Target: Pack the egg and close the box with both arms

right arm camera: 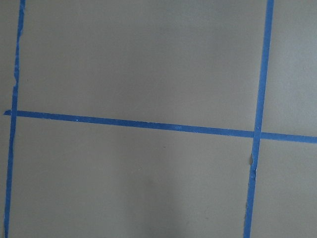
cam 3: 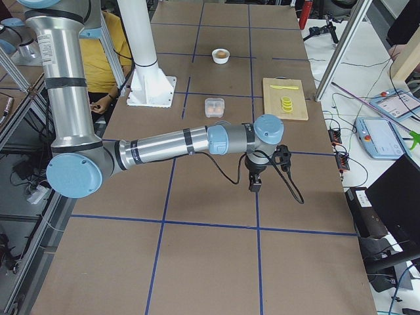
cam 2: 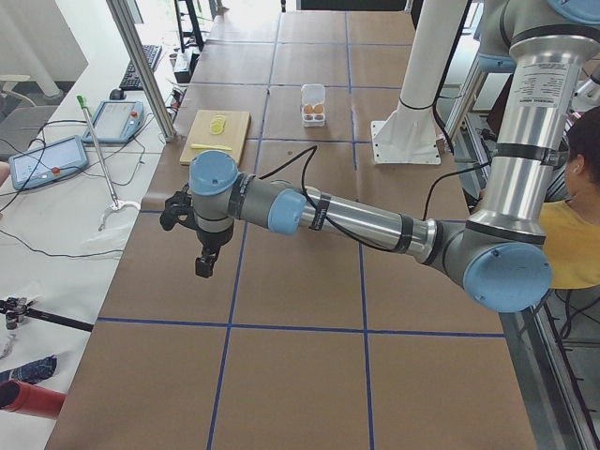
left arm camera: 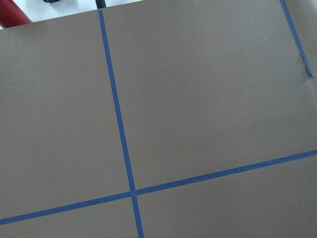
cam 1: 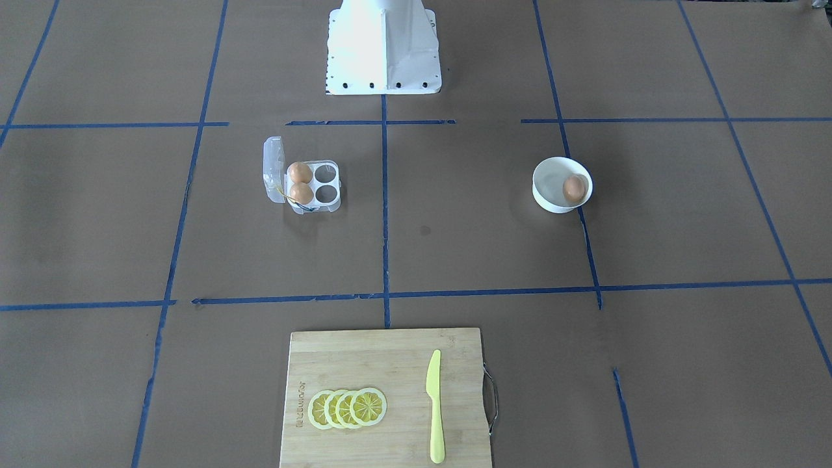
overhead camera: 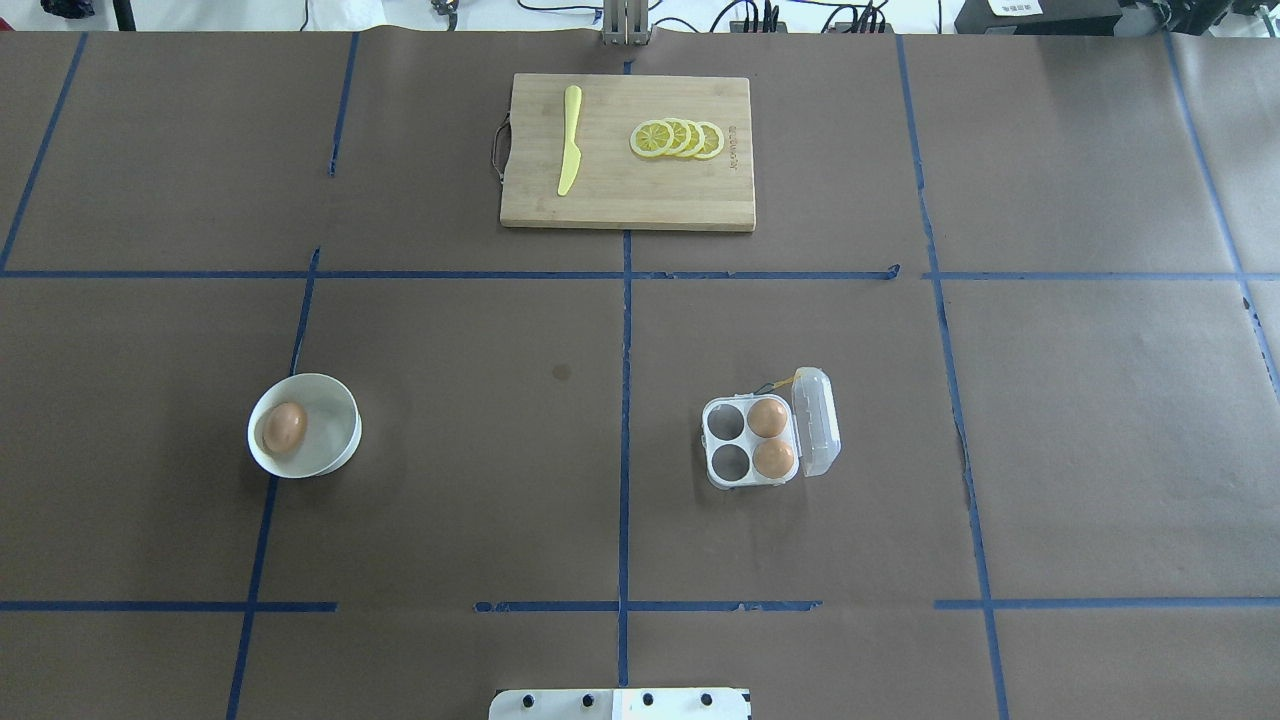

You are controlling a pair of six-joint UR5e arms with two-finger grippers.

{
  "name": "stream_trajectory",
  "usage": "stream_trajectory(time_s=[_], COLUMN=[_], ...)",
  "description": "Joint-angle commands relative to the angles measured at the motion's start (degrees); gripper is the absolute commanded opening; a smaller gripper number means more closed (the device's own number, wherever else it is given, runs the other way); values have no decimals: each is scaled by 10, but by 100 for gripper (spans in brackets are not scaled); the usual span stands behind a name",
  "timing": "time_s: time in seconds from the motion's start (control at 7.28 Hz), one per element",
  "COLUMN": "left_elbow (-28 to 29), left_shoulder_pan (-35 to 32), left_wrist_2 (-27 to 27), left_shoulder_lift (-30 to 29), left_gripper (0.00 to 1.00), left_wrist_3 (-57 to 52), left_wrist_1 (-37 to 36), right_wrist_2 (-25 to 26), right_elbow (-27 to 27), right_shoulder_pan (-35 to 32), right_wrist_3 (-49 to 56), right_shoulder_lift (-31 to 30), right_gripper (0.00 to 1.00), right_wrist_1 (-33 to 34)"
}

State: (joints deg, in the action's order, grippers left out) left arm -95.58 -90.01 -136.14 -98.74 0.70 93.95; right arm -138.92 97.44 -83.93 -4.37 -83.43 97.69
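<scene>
One brown egg point(overhead camera: 285, 428) lies in a round white bowl point(overhead camera: 335, 405) on the robot's left side of the table. The clear box point(overhead camera: 745, 440) stands open on the right side, its lid point(overhead camera: 817, 420) folded outward. Two eggs point(overhead camera: 768, 417) fill the cells next to the lid, and the other two cells are empty. My left gripper point(cam 2: 204, 264) hangs over bare table far off to the left. My right gripper point(cam 3: 254, 186) hangs far off to the right. Both show only in the side views, so I cannot tell whether they are open or shut.
A wooden cutting board point(overhead camera: 640, 200) with lemon slices point(overhead camera: 678, 139) and a yellow knife point(overhead camera: 569, 153) lies at the far side. The white base block point(cam 1: 383, 49) stands at the robot's edge. Both wrist views show brown paper and blue tape lines.
</scene>
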Motion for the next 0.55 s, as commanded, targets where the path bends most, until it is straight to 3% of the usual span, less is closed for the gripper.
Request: stream_trajectory(time_s=[0.0, 0.41], left_elbow=[-6, -1], left_shoulder_pan=[9, 11], left_wrist_2=[1, 0], left_shoulder_lift=[-3, 6], left_gripper=[100, 100], left_wrist_3=[0, 0], left_wrist_1=[-2, -1], right_wrist_2=[0, 0], right_elbow=[1, 0], right_shoulder_pan=[0, 0], right_wrist_3=[1, 2], right_shoulder_lift=[-1, -7], right_gripper=[100, 100], right_wrist_1=[0, 0])
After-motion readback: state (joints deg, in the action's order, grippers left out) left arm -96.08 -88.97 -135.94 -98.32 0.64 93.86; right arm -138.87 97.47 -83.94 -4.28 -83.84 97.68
